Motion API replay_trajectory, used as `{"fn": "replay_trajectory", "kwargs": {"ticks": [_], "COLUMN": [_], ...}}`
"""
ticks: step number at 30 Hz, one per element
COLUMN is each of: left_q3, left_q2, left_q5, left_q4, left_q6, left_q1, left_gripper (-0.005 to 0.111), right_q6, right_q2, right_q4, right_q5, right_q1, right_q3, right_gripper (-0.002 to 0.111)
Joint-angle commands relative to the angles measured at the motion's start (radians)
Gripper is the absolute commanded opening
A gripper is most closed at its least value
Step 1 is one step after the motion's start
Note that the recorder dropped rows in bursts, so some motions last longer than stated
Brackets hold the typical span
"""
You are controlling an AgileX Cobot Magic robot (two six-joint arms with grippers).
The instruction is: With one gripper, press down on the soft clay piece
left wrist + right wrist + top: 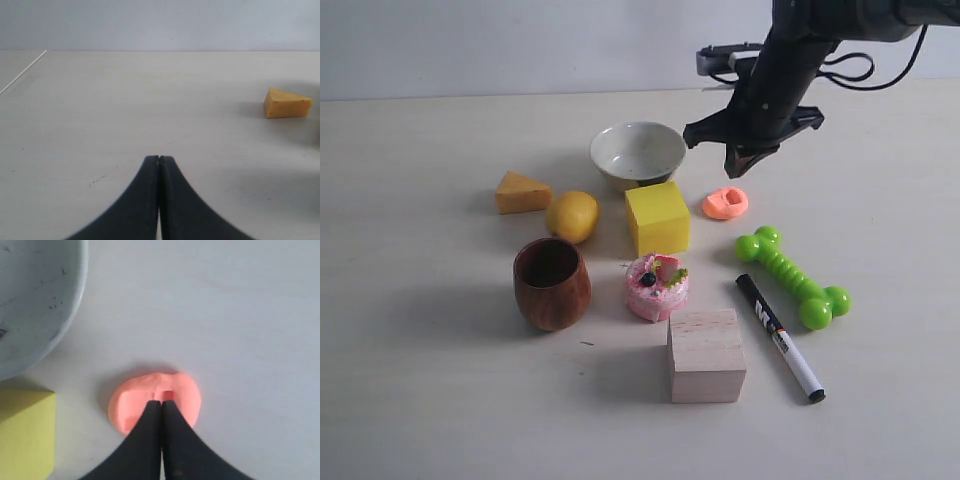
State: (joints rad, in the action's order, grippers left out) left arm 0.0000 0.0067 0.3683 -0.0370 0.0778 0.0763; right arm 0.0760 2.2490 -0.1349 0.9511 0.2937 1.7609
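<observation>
The soft clay piece (725, 203) is a flattened salmon-orange lump with a dent, lying on the table right of the yellow cube. My right gripper (738, 170) hangs just above and behind it, fingers shut together and empty. In the right wrist view the shut tips (161, 403) sit over the clay (182, 395), right by a square dent in its top. They do not touch it. My left gripper (159, 159) is shut on nothing over bare table and is out of the exterior view.
Round the clay stand a white bowl (638, 153), a yellow cube (657, 217) and a green toy bone (792, 275). Further off are a cheese wedge (521, 192), lemon (572, 215), wooden cup (551, 283), pink toy cake (657, 286), wooden block (706, 355) and marker (779, 337).
</observation>
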Motion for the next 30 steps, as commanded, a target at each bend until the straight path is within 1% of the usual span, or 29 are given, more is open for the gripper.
{"fn": "replay_trajectory", "kwargs": {"ticks": [1,4,7,10,13,17,20,25,30], "left_q3": [0.0,0.0,0.0,0.0,0.0,0.0,0.0,0.0,0.0], "left_q2": [-0.007,-0.007,-0.007,-0.007,-0.007,-0.007,-0.007,-0.007,-0.007], "left_q5": [-0.008,-0.008,-0.008,-0.008,-0.008,-0.008,-0.008,-0.008,-0.008], "left_q4": [-0.002,-0.002,-0.002,-0.002,-0.002,-0.002,-0.002,-0.002,-0.002], "left_q6": [-0.002,-0.002,-0.002,-0.002,-0.002,-0.002,-0.002,-0.002,-0.002], "left_q1": [-0.005,-0.005,-0.005,-0.005,-0.005,-0.005,-0.005,-0.005,-0.005], "left_gripper": [0.0,0.0,0.0,0.0,0.0,0.0,0.0,0.0,0.0], "right_q6": [0.009,0.013,0.035,0.029,0.027,0.027,0.03,0.019,0.019], "right_q2": [-0.089,-0.161,-0.26,-0.375,-0.516,-0.718,-0.846,-1.007,-1.113], "right_q4": [0.032,-0.036,-0.102,-0.102,-0.104,-0.164,-0.203,-0.203,-0.203], "right_q5": [0.016,0.03,-0.029,-0.116,-0.195,-0.301,-0.326,-0.243,-0.275], "right_q1": [-0.014,-0.018,-0.011,-0.009,-0.009,-0.009,-0.009,-0.009,-0.009], "right_q3": [0.001,-0.014,-0.082,-0.191,-0.34,-0.539,-0.632,-0.68,-0.68], "right_gripper": [0.0,0.0,0.0,0.0,0.0,0.0,0.0,0.0,0.0]}}
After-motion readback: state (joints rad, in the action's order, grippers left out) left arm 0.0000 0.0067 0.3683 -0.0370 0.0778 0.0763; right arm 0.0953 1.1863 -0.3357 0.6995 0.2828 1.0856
